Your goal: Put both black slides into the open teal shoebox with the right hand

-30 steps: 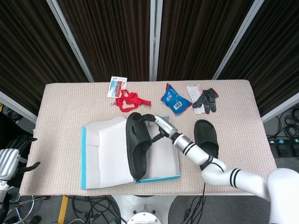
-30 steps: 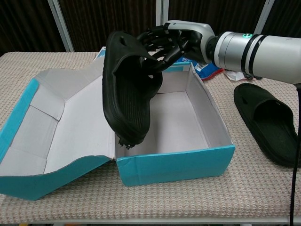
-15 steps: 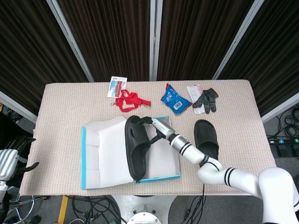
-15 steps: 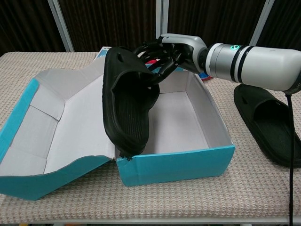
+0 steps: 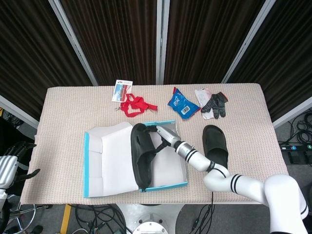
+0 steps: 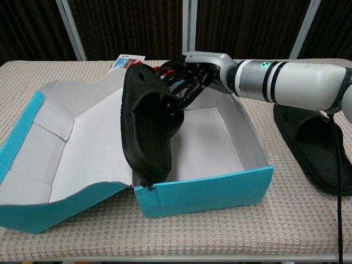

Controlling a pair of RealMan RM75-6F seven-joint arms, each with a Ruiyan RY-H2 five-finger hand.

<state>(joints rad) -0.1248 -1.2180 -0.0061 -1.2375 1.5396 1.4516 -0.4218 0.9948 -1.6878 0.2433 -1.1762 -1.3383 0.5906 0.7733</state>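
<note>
- Slides: two black ones. One slide (image 6: 149, 132) is held tilted over the teal shoebox's left wall; the other slide (image 5: 215, 144) lies flat on the desk (image 5: 63, 107), right of the box.
- Right hand (image 6: 184, 81): fingers wrapped on the tilted slide's strap, grasping it.
- Left hand (image 5: 9, 163): off the desk's left edge, fingers apart, grasping nothing.
- One red strap (image 5: 135, 105), one blue packet (image 5: 181, 105), one pair of black gloves (image 5: 215, 104) along the far side.
</note>
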